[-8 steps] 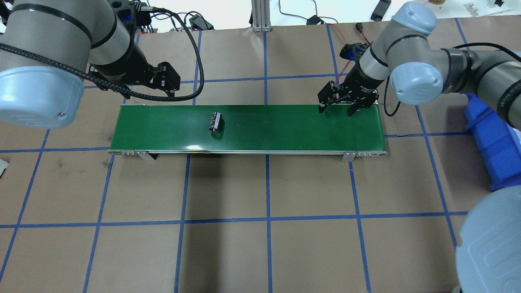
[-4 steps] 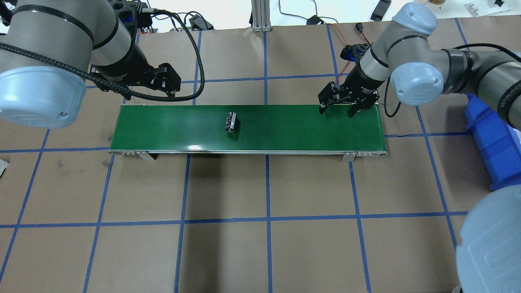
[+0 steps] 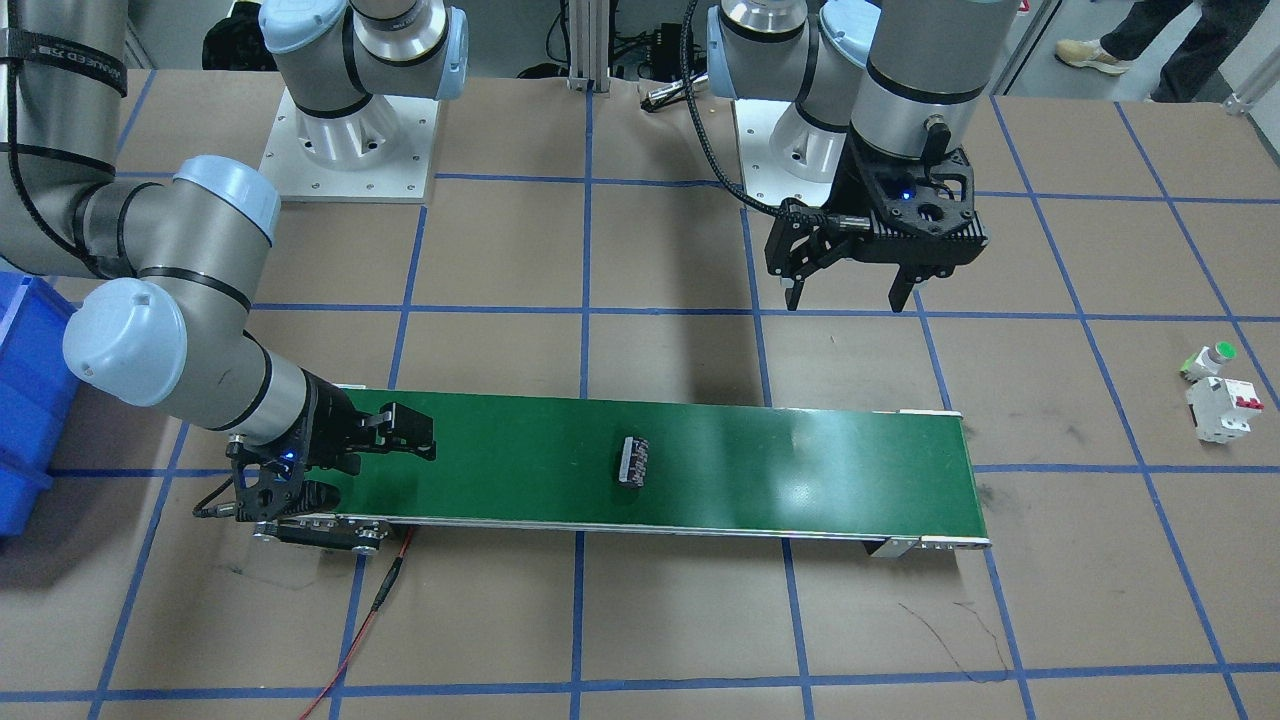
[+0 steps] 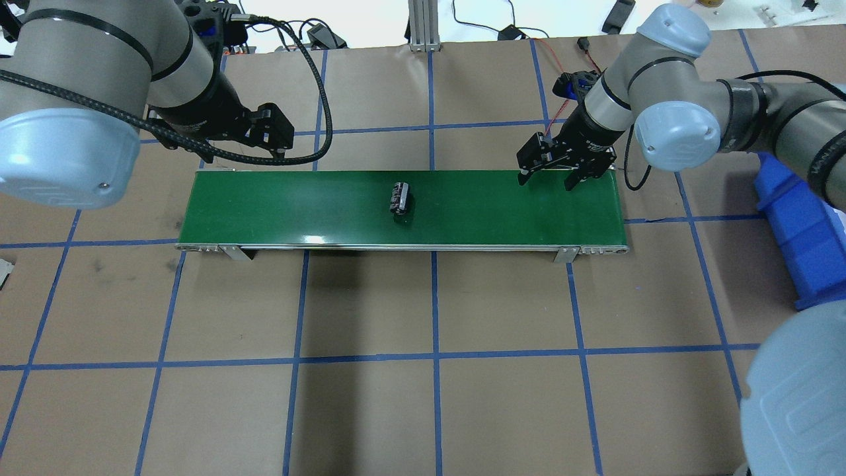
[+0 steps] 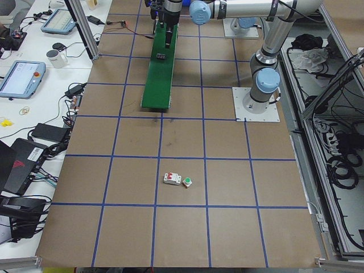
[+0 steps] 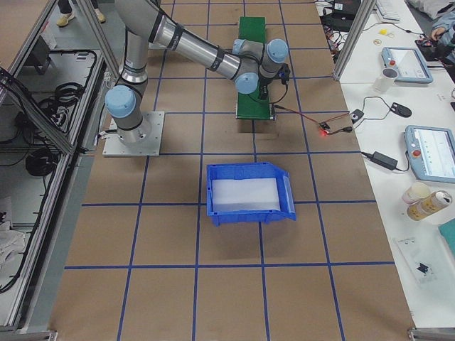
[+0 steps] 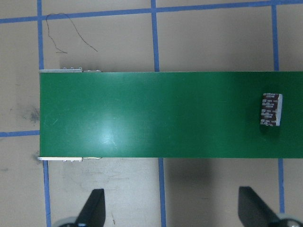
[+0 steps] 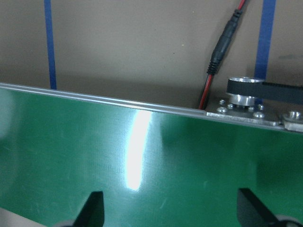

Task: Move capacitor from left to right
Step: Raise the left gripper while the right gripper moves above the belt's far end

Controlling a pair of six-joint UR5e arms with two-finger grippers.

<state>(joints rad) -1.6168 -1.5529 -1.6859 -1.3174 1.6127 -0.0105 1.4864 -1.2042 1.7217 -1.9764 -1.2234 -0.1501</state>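
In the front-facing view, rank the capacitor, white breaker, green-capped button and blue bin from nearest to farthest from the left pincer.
From the left pincer:
1. Dark striped cylindrical capacitor, mid-belt.
2. Green-capped white push button and white red-tabbed circuit breaker, robot's far left: too close to call.
3. Blue plastic bin, robot's far right.

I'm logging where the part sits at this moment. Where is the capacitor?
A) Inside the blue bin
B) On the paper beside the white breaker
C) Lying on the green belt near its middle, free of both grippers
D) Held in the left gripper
C: the capacitor lies on the green belt around mid-length, with the left gripper and the right gripper both open and apart from it.
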